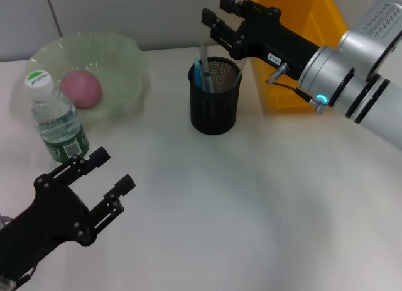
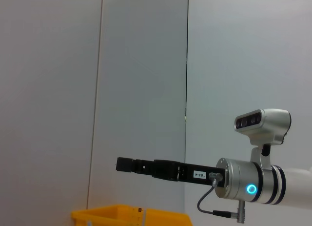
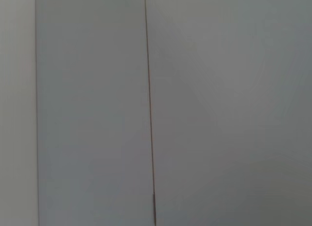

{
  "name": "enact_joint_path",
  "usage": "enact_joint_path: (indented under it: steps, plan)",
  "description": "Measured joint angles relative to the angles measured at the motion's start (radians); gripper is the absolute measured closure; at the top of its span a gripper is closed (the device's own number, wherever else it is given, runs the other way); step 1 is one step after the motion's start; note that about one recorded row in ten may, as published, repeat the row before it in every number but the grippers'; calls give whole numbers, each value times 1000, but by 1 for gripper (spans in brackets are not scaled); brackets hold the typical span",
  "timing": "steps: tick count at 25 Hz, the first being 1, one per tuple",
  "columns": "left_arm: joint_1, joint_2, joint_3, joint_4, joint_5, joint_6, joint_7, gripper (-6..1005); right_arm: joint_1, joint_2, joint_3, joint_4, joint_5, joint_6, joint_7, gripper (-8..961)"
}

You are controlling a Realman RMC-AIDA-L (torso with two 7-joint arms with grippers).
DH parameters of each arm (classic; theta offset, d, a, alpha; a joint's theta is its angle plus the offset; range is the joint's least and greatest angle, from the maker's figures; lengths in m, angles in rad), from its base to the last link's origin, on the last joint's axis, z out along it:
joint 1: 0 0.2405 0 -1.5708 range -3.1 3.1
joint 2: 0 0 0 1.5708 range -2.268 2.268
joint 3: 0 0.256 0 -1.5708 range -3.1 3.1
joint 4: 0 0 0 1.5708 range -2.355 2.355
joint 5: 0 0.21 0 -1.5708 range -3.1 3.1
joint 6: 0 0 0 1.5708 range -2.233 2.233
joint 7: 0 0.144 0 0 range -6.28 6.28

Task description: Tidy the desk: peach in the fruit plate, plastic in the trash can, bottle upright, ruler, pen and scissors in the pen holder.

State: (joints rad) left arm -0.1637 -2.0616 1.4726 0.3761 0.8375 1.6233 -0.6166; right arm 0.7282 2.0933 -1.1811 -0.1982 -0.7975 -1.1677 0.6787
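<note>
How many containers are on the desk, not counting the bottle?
3: the green fruit plate at the far left holding the peach, the black pen holder in the middle, and the yellow trash can at the far right, partly hidden by the right arm.

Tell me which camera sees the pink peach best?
The head view: the round pink peach sits in full sight inside the pale green glass fruit plate. The left wrist and right wrist views face the wall and show no peach at all.
</note>
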Motion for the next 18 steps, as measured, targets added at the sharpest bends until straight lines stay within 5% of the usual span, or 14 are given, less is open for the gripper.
enact_joint_path:
  steps: [7, 13, 15, 18]
  plan:
    - [0, 0, 0, 0, 0, 0, 1, 422, -47, -8, -23, -14, -6, -147, 6, 433]
    - [3, 10, -4, -9, 0, 2, 2, 422, -306, -11, -33, -120, -1, -365, -23, 218]
    - [3, 11, -5, -10, 0, 3, 2, 422, -353, -14, -32, -121, -10, -396, -31, 131]
    - [4, 16, -4, -11, 12, 5, 16, 422, -390, -21, -35, -119, -57, -417, -42, 127]
